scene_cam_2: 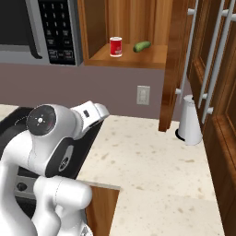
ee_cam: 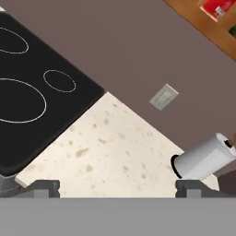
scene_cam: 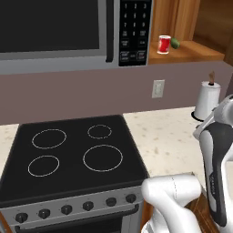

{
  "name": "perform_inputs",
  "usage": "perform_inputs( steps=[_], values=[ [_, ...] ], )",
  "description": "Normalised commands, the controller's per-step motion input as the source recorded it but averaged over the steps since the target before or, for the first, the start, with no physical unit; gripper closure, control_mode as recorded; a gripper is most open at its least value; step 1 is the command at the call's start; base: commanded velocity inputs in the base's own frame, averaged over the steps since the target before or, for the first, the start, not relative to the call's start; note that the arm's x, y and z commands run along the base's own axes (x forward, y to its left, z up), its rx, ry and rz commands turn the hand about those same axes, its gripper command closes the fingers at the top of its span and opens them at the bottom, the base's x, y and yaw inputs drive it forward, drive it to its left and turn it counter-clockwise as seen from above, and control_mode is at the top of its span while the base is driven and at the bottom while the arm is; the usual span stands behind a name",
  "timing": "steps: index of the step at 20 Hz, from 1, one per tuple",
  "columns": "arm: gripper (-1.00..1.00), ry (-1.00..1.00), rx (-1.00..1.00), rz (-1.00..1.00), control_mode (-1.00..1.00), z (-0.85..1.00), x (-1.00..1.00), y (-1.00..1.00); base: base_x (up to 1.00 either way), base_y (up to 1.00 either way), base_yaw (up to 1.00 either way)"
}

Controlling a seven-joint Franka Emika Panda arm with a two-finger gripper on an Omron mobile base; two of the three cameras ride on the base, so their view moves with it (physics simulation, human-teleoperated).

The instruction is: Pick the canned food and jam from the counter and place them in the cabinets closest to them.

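A red can with a white band, the canned food, stands upright on the inner shelf of the open reddish-brown wall cabinets. The cabinet's tall door hangs open to the right of the shelf. The jam is out of view. My gripper is open with nothing between its fingers. It looks down over the speckled counter, well below the shelf and apart from the can.
A green cucumber-like vegetable lies beside the can. A paper towel roll stands against the back wall near a wall outlet. The black stovetop and grey microwave lie to the left.
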Motion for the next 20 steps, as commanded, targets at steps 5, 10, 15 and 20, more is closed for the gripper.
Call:
perform_inputs(
  steps=[5, 10, 15, 20],
  values=[
    [-1.0, 0.0, 0.0, 0.0, -1.0, 0.0, -0.02, 0.0, 0.0, 0.0, 0.0],
    [-1.0, 0.0, 0.0, 0.0, 1.0, 0.0, 0.0, 0.0, -0.23, 0.3, 0.0],
    [-1.0, 0.0, 0.0, 0.0, 1.0, 0.0, 0.0, 0.0, -0.33, 0.58, -0.03],
    [-1.0, 0.0, 0.0, 0.0, 1.0, 0.0, 0.0, 0.0, -0.36, 0.62, -0.02]
  ],
)
